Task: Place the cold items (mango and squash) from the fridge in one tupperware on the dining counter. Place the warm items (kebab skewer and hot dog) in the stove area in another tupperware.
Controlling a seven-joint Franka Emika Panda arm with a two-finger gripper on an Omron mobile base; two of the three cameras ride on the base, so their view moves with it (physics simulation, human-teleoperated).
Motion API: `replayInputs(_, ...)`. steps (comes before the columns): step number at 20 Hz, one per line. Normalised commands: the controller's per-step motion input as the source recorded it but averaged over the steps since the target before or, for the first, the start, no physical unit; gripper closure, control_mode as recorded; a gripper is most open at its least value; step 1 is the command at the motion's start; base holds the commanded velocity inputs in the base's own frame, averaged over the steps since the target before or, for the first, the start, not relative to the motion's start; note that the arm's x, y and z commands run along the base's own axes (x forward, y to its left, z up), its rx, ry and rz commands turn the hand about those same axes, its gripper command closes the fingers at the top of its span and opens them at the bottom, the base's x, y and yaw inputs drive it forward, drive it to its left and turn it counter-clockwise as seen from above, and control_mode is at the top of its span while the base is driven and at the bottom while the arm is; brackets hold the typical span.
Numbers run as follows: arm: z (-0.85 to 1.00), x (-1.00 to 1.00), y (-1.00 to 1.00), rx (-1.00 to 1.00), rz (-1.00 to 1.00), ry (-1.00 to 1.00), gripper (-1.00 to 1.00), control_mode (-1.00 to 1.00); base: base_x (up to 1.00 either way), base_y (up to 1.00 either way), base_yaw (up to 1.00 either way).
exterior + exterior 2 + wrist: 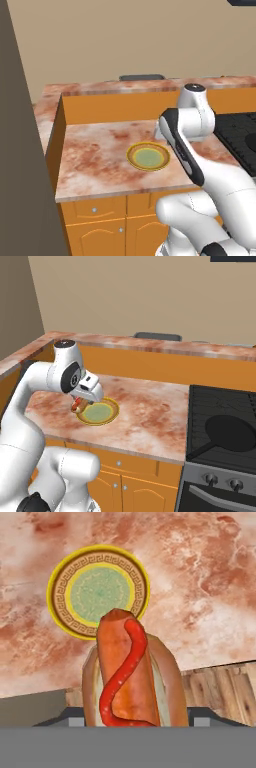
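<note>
Clamped on the hot dog (131, 672), the claw (80, 404) hangs above the counter's (150, 406) front edge beside the plate (99, 411); a weak grip could drop it floorward.

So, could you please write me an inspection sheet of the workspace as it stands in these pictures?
Surface: marble-patterned counter over orange cabinets.
Job's things: hot dog with a red sauce stripe, held in the gripper above the counter, beside the plate's near edge. No tupperware seen.
Clutter: round plate with a yellow rim and green centre, nothing on it.
Grippers: shut on the hot dog; fingertips visible on either side of the bun in the hand view.
Cables: nothing seen.
Surroundings: black stove to the right with a dark pan on it, knobs below; raised back counter; beige wall.
</note>
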Motion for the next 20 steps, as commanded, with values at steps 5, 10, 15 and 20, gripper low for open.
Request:
replayInputs(5,0.19,-0.2,-0.07,-0.04,-0.03,0.42,1.0,-1.0,0.0,0.0,0.0)
replayInputs(10,-0.27,-0.12,-0.05,-0.04,0.0,0.03,1.0,-1.0,0.0,0.0,0.0)
replayInputs(15,0.0,-0.17,0.0,0.0,-0.02,-0.01,1.0,-1.0,0.0,0.0,0.0)
replayInputs(20,0.0,-0.07,-0.01,0.0,-0.02,0.0,1.0,1.0,-0.74,-0.14,-0.15)
